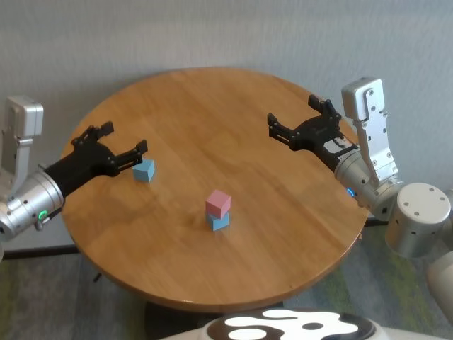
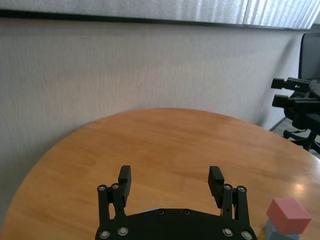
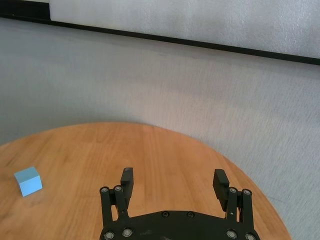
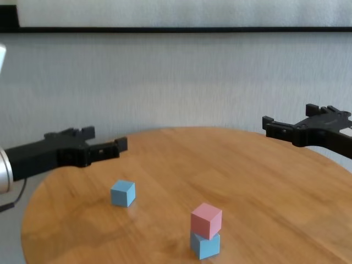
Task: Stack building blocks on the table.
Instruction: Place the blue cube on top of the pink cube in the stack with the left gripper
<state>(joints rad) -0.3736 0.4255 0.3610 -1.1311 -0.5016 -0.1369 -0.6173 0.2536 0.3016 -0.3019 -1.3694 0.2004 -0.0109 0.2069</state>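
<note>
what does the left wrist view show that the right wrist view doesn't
Only the left wrist view shows the pink block sitting on a blue block, with the right gripper far off at the side and the left gripper up close, fingers open. Only the right wrist view shows the lone blue block resting by itself, plus the right gripper's own open fingers up close. Both show the round wooden table and the grey wall behind it.

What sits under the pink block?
A light blue block sits directly under the pink block, resting on the table. Its top face is covered, so that contact surface cannot be seen.
</note>
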